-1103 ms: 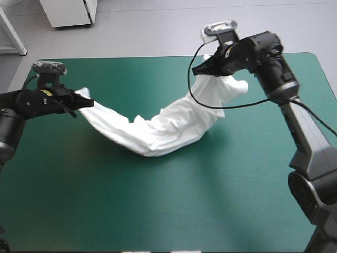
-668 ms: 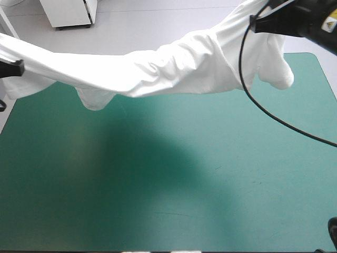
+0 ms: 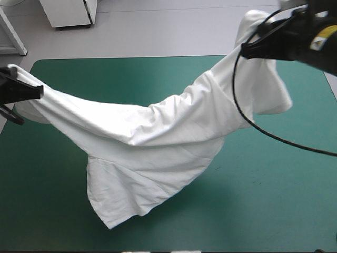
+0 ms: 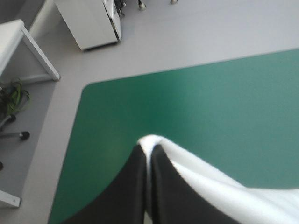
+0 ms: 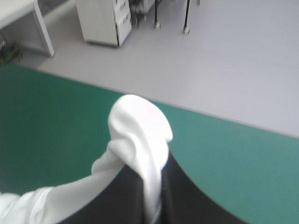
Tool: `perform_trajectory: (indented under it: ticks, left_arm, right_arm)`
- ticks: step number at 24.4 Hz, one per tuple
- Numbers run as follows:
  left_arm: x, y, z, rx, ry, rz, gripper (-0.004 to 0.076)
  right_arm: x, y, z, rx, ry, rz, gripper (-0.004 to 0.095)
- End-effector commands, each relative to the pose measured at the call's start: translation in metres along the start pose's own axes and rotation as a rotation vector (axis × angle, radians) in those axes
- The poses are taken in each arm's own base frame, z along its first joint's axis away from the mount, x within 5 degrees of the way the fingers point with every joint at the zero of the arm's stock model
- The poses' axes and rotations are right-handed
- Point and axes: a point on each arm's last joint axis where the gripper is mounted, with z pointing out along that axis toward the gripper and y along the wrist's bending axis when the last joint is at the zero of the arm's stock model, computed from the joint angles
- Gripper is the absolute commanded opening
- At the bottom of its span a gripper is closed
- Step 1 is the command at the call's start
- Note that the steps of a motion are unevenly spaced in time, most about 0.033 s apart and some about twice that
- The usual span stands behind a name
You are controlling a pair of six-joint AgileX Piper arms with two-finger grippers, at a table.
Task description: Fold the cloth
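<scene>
Left end effector (image 3: 40, 93) and right end effector (image 3: 244, 51) each pinch the T-shirt (image 3: 158, 137); spread them evenly so the sag between flattens.

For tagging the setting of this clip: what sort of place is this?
Probably a robotics lab or test workspace, not a home: a table with a teal-green cover, the left claw and right claw holding a white T-shirt between them, and a plain grey floor with a white cabinet beyond.

T-shirt (image 3: 152, 142): white | lifted, stretched between both ends | lower part sags toward teal-green table (image 3: 274, 200)
</scene>
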Motion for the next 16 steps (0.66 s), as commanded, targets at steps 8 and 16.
perform_trajectory:
  ticks: [8, 16]
  left_arm:
    - [0.079, -0.041, 0.229, 0.101, 0.103, -0.069, -0.0009]
    - [0.102, -0.049, 0.302, 0.073, 0.019, -0.114, 0.0141]
  right_arm:
    - [0.096, 0.008, 0.261, 0.015, 0.143, -0.064, -0.0005]
    - [0.119, -0.003, 0.317, 0.048, 0.064, 0.045, 0.0234]
